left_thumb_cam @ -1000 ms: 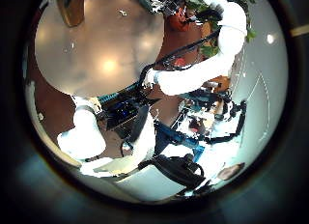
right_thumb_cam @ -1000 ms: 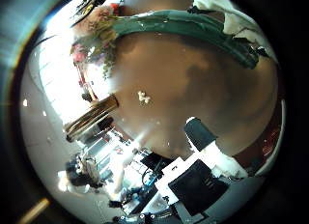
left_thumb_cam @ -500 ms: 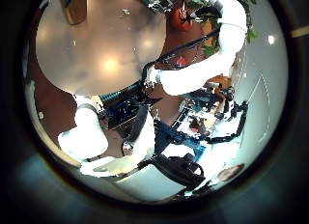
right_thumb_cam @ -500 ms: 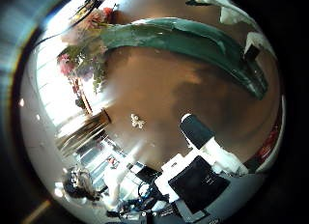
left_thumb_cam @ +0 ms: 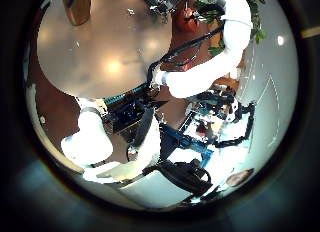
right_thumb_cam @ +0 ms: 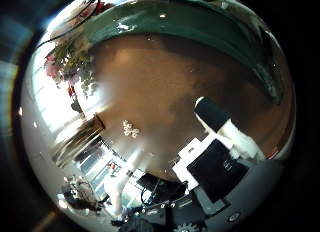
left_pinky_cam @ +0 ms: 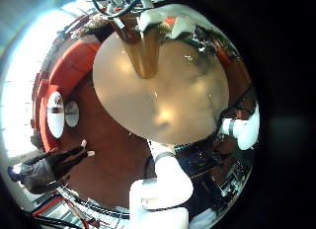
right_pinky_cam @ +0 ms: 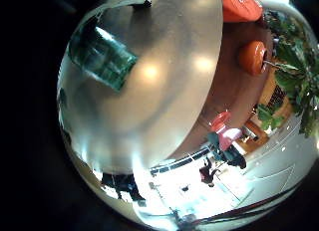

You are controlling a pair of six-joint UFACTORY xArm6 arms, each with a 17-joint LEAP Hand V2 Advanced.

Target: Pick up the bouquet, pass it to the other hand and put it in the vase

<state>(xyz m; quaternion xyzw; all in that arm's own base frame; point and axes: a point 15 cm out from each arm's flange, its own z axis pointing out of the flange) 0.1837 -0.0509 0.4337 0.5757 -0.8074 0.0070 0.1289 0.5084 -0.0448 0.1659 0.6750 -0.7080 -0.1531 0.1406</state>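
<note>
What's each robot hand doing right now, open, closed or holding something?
Left robot hand: cannot be told; its fingers don't show clearly.
Right robot hand: looks open, close over the bouquet, not holding it.

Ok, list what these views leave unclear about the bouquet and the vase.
- Bouquet: in the right little finger view only a piece of wrap shows; the rest is lost past the edge.
- Vase: in the left thumb view it is cut off by the edge, mouth unseen.
- Small bit on the table: too small to identify.

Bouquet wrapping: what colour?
Green bouquet wrapping; the right thumb side palm view shows it best.
</note>
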